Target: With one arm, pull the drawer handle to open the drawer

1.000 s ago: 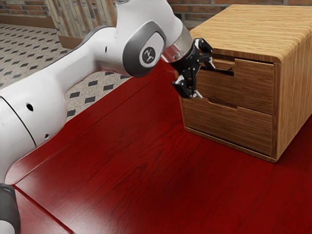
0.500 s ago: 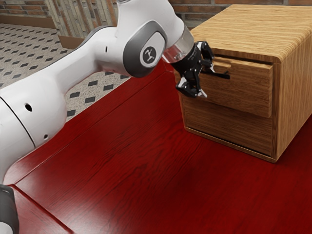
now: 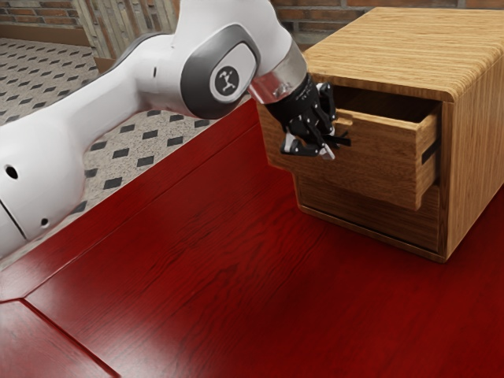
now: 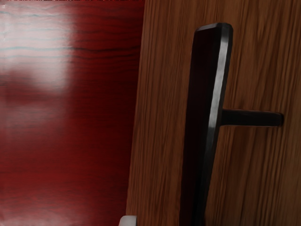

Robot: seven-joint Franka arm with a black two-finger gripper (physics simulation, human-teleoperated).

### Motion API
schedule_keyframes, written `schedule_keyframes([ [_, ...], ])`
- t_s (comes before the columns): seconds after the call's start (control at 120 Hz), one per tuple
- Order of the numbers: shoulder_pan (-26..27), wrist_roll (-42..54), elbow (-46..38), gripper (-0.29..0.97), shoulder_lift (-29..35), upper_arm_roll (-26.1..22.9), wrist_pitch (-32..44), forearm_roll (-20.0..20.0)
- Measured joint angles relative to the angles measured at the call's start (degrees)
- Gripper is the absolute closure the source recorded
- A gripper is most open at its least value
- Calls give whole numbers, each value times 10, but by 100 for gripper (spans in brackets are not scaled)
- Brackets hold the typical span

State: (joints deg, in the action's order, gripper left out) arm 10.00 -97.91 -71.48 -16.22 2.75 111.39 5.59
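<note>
— So, starting from the exterior view's left, what do you see?

— First the white arm [image 3: 118, 87]; its base is cut off by the picture's border. It reaches over the red table [image 3: 197, 299] toward the exterior view's right.

— And the gripper?

— The black gripper [image 3: 311, 146] is at the front of the upper drawer [image 3: 386, 161], right on the handle [image 3: 344, 142]. Its body covers most of the handle; just a short dark end sticks out beside it. Whether it clamps the bar or just hooks it, I cannot tell.

— Where is the drawer?

— It stands partly out of the wooden cabinet [image 3: 465, 126], with a dark gap above its front. The inside is in shadow and hidden. The lower drawer [image 3: 370, 206] sits flush with the cabinet.

— Does the wrist view help?

— A little. The handle [image 4: 207, 122] is a black bar, held off the drawer's front [image 4: 160, 141] by a short post [image 4: 251, 117]; one end of the bar runs out of the picture. Beside the front lies the table [image 4: 66, 117]. A small pale piece [image 4: 127, 220] is cut by the border; what it is, I cannot say.
</note>
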Motion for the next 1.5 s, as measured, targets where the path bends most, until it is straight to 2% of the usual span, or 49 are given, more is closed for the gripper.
schedule_keyframes([
  [0.392, 17, -16, -126, 79, 107, 18, -9, -13],
  [0.592, 32, -22, -166, 77, 148, 30, -9, -15],
  [1.075, 38, -33, -301, 78, 274, 24, -8, -29],
  [1.217, 39, -37, -320, 79, 298, 22, -7, -33],
  [1.275, 17, -38, -326, 78, 306, 20, -8, -33],
  [1.5, 4, -42, -333, 77, 316, 10, -10, -34],
])
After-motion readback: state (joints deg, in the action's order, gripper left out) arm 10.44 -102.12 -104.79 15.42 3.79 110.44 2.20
